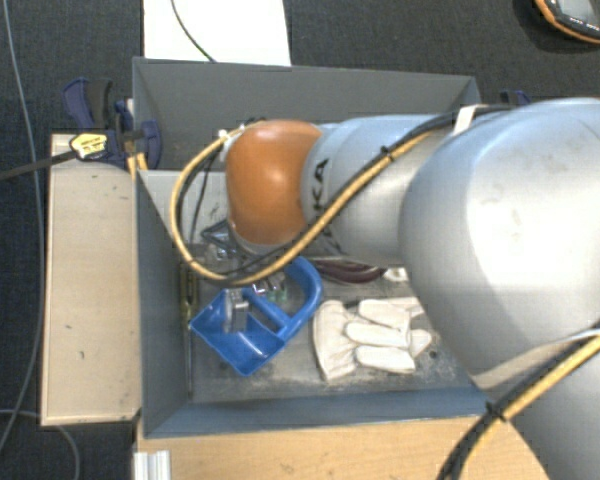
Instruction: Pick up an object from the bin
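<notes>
1. Reaching into the grey metal bin (165,378), the silver arm (500,238) ends in a rounded orange wrist cover (270,178), which sits directly above the blue plastic tray (265,346).
2. A yellow-and-black cable (192,183) loops out from the wrist cover, up and to the left of the tray, and runs back along the arm.
3. The end effector (245,293) hangs below the orange cover, right over the tray's open top and low enough to look partly inside it. Whether it touches the tray cannot be made out.
4. Its state cannot be told: the wrist cover and cable hide too much of it to say if it is open or closed, and nothing can be seen gripped in it.
5. The blue tray, an open-topped piece with an inner divider, lies tilted on the bin floor towards the near left corner.
6. Just beside the tray on its right lies a white work glove (365,340), flat, close to the tray's edge.
7. Behind the glove and to the tray's upper right, a dark red thing (345,268) is mostly hidden under the arm.
</notes>
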`<state>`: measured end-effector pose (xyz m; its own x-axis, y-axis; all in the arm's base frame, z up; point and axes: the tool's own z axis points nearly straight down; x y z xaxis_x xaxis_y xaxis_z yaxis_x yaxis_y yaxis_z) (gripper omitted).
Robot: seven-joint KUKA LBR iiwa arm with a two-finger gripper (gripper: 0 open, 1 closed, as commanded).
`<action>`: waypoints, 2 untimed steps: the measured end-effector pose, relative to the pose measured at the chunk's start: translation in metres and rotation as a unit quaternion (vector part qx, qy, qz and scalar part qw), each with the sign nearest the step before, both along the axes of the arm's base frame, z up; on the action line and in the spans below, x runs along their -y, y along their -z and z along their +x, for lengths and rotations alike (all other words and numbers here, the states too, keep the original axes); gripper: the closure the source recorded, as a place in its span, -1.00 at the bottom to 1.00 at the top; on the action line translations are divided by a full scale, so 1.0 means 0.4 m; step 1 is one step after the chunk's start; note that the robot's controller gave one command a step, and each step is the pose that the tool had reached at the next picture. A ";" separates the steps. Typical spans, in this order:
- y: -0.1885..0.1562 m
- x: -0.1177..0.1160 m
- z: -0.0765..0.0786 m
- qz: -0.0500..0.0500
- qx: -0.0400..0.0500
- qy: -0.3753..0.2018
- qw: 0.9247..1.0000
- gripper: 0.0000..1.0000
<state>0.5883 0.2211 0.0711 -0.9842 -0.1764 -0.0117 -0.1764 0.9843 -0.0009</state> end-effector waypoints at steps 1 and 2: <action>0.001 -0.032 -0.048 0.000 -0.007 -0.013 1.000 1.00; 0.001 -0.032 -0.048 0.000 -0.007 -0.013 1.000 1.00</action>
